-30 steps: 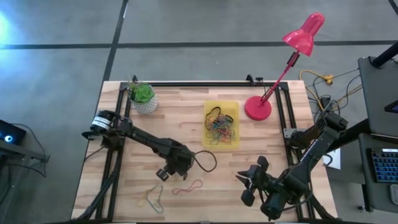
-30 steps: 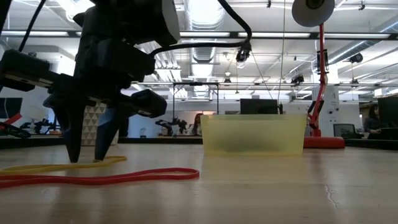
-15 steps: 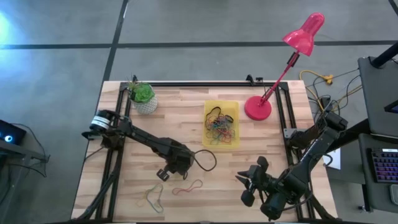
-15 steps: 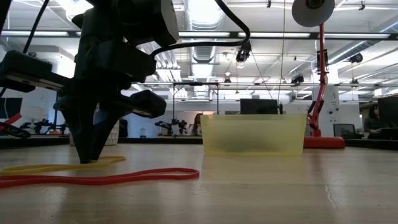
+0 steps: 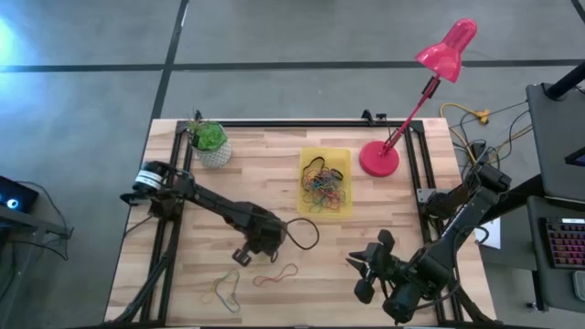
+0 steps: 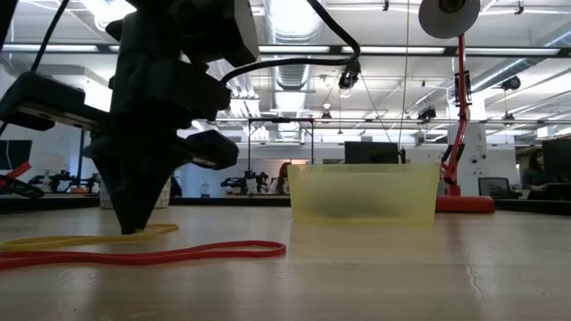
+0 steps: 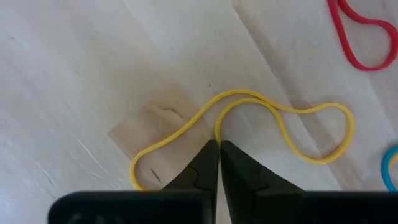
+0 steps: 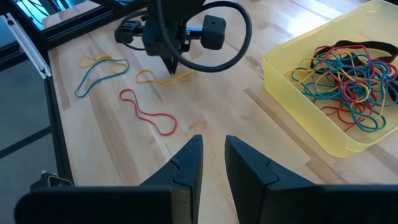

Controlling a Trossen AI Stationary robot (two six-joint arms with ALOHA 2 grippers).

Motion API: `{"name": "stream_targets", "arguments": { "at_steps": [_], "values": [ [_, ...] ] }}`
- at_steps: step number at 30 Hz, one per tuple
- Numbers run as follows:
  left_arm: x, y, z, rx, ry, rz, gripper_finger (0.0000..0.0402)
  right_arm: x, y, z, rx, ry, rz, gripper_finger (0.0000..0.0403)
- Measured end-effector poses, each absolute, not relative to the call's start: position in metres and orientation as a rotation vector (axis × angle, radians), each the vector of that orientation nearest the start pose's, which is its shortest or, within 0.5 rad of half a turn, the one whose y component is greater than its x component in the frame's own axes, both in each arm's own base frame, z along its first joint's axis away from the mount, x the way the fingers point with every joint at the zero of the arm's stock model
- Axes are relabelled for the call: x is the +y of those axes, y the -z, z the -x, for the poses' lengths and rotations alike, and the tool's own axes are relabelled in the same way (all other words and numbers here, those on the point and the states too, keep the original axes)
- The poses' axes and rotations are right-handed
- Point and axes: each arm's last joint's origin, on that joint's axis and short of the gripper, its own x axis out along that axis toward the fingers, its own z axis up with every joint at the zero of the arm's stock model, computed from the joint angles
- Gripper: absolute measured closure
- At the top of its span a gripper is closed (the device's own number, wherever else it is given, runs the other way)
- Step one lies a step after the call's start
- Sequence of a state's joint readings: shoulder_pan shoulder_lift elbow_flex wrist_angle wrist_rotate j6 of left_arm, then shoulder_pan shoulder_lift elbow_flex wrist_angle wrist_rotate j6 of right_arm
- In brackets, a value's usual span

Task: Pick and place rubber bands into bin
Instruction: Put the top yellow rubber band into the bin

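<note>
My left gripper (image 7: 219,144) points down at the table's near left (image 5: 245,259) and is shut on a yellow rubber band (image 7: 283,124). The band lies flat on the wood and also shows in the low view (image 6: 62,239). A red band (image 5: 277,274) and a blue and a yellow band (image 5: 225,291) lie nearer the front edge. The yellow bin (image 5: 340,155) holds several coloured bands (image 8: 348,74). My right gripper (image 8: 213,149) hangs open and empty at the near right (image 5: 366,265). My left gripper pinches one strand of the yellow band (image 7: 217,129) between its two fingertips, where the loop bends inward near its middle. The fingers come from above, pointing down, with their tips at the table top (image 6: 132,227). The band lies slack on the wood.
A white pot with a green plant (image 5: 210,142) stands at the far left. A pink desk lamp (image 5: 379,157) stands right of the bin. A black cable loop (image 5: 306,236) hangs off my left wrist. Bare wood lies between the two grippers.
My left gripper's fingers, open a second ago with their tips on the table, have shut on the yellow band. The gripper stays in the same place. The bands have not moved.
</note>
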State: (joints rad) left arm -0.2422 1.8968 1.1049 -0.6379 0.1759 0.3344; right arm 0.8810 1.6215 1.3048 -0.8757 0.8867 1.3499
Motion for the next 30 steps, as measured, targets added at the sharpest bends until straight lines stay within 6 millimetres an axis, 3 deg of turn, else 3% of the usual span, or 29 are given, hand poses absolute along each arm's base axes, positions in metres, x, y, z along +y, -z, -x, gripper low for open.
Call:
{"name": "stream_targets", "arguments": {
  "at_steps": [18,30],
  "values": [
    [-0.071,-0.203,-0.314,1.112,0.385,-0.362,0.0401,0.230,-0.268,-0.219,0.570,0.457,-0.356,0.0344],
    [-0.071,-0.214,-0.319,1.010,0.326,-0.363,0.0401,0.230,-0.268,-0.219,0.572,0.453,-0.349,0.0344]
  ]
}}
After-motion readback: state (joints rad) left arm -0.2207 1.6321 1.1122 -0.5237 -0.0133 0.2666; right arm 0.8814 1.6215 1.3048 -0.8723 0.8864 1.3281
